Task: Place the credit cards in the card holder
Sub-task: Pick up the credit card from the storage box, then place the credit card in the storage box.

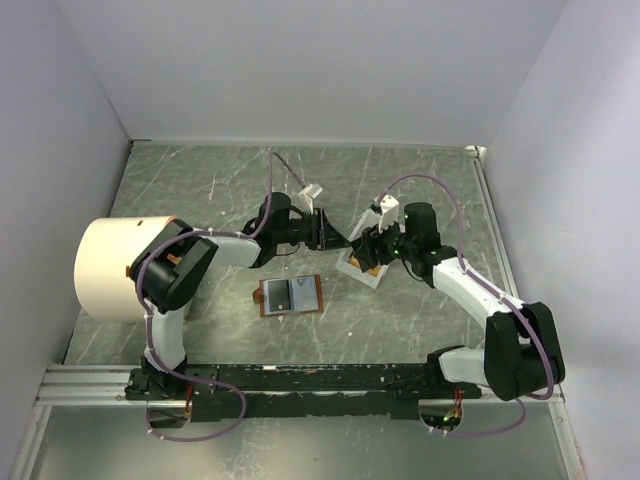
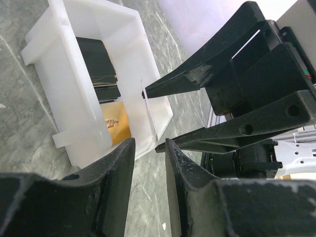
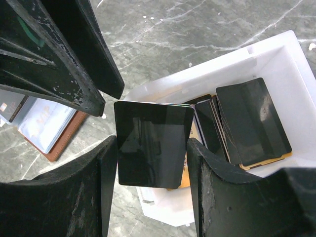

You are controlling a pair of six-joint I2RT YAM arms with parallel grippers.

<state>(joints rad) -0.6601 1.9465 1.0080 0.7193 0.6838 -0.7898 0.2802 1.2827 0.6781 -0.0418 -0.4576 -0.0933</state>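
Right pincer (image 3: 152, 145), closest to the right wrist lens: clenched on one dark card (image 3: 153, 123) by two opposite edges and holding it above the white tray (image 3: 276, 54). The card was thin, rigid and glossy with rounded corners.

Left pincer (image 2: 148, 143): released, jaws a narrow gap apart with nothing between them.

Key relation: the held card lay just ahead of the left pincer's tips, not yet between them. It was edge-on to that pincer, with its short edge running from one right fingertip to the other. Its flat faces looked lined up with the left jaws' closing direction, so a handover seemed likely, though that is only a judgement.

The tray was matte white plastic with straight walls and sat slightly right of the worktop's (image 1: 400, 190) middle. In it lay stacked cards (image 2: 98, 64), dark and overlapping, plus an orange card (image 2: 116, 126) at the end nearest the left pincer.

The card holder (image 1: 290, 295) lay open and flat midway along the worktop, closer to the near edge than the tray, with brown leather around a pale-blue lining. From the held card it lay towards the near edge and the left side. Both pincers were near it, the left arm perhaps slightly nearer, but it was hard to tell. The worktop was grey-green and marble-patterned.
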